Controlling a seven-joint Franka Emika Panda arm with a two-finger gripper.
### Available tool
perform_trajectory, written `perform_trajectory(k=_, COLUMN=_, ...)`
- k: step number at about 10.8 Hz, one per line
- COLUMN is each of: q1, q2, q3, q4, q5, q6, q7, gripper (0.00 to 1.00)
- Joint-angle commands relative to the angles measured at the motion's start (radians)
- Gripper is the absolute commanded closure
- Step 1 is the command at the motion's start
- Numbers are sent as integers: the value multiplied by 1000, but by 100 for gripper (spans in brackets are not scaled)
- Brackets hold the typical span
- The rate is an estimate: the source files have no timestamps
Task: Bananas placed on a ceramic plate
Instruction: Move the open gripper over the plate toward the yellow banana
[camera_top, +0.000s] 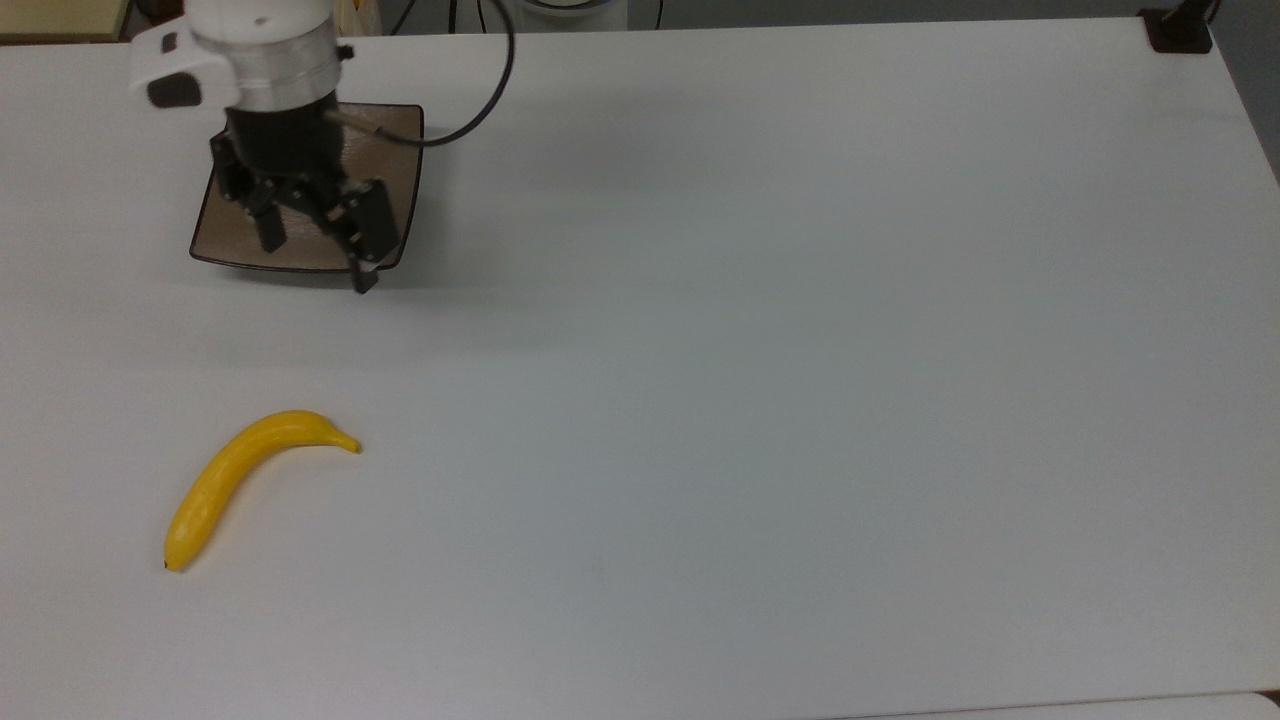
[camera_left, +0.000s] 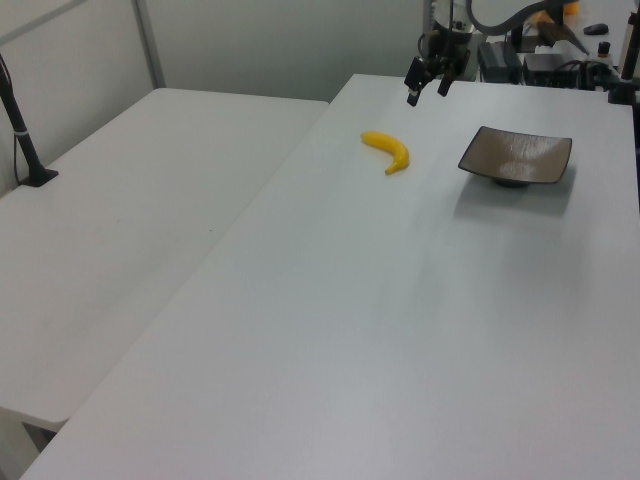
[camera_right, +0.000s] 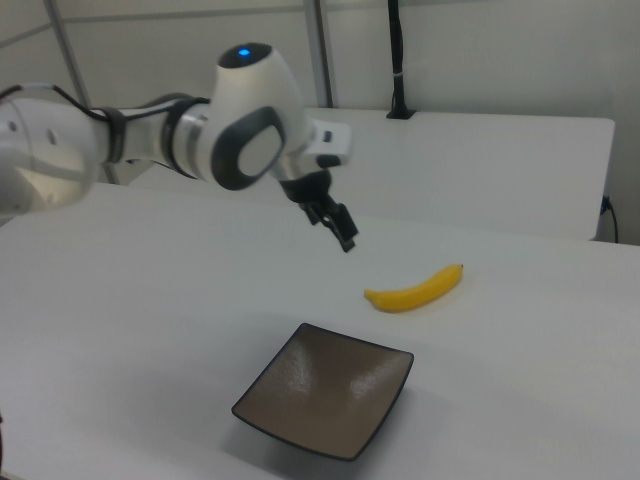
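Bananas here amount to one bright yellow, smooth, curved banana lying on the white table, well apart from the square, glossy brown ceramic plate, which sits bare. The black two-finger gripper hangs above the table with its fingers spread, holding nothing.
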Motion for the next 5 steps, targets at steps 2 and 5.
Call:
perform_trajectory(k=2, q1=-44, q2=284, q3=6, q4=264, q5=-108, q6=17, q7=144, gripper=0)
perform_trajectory(k=5, q1=-52, q2=422, q3=3, q4=343, q5=-157, q6=180, q7=323, gripper=0)
